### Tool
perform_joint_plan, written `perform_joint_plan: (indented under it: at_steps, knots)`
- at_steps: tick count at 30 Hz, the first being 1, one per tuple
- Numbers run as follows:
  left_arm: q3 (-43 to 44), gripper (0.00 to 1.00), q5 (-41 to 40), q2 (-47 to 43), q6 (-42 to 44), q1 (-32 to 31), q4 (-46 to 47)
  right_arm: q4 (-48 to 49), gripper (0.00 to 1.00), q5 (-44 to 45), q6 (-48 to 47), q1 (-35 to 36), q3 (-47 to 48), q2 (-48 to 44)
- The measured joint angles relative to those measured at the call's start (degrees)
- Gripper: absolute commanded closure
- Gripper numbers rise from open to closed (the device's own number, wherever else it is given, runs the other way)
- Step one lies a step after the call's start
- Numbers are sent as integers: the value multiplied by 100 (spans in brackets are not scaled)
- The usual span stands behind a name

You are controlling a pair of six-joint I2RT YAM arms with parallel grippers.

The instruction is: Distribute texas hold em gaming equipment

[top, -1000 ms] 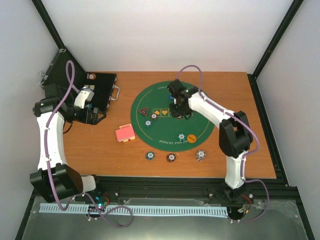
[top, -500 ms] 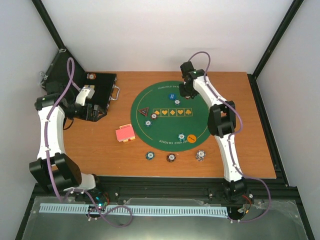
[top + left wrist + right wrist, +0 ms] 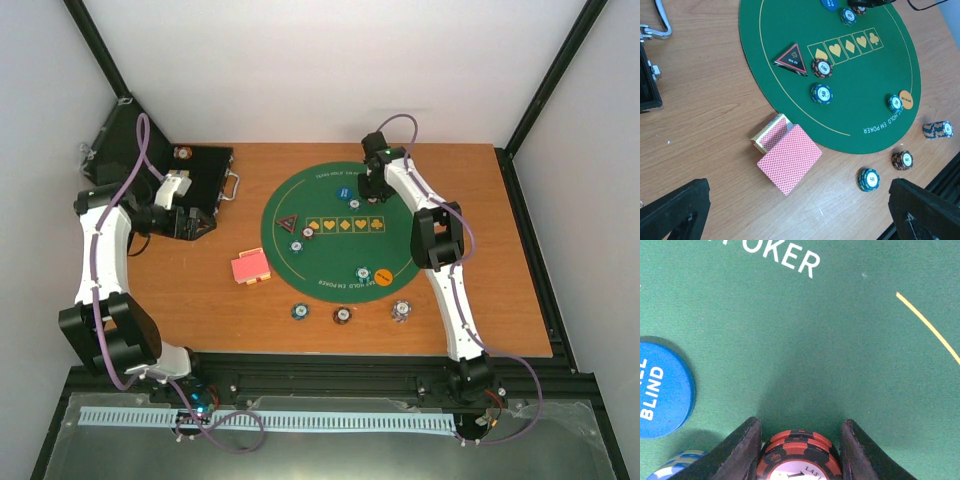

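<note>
Right end effector (image 3: 371, 190) moved farther, gripping red-black chip stack (image 3: 799, 454), left end effector (image 3: 797, 200) spread wide, empty

The top camera looks down from high up behind the arms at the whole brown wooden table (image 3: 500, 300). The left wrist camera looks down on a slant from well above the round green felt mat (image 3: 860, 90). The right wrist camera sits very close to that mat (image 3: 815, 340), just over a stack of red and black round chips (image 3: 799, 455). All three views show the blue round button (image 3: 343, 192) (image 3: 829, 4) (image 3: 660, 387).
</note>
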Motion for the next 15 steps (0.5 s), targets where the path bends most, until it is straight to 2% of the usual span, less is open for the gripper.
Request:
perform_joint_plan:
  at_steps: [6,7,10,15]
  knots:
    - [0,0,22,13,20,0,66,57,72,-105,83,0,9,17]
    - [0,0,20,13,24,0,72,72,69,-136,94,0,9,17]
    - [0,0,20,11,44,0,76,116,44,-216,151,0,9,20]
    - [0,0,11,-9,57,0,87,133,32,-273,195,7,22,22]
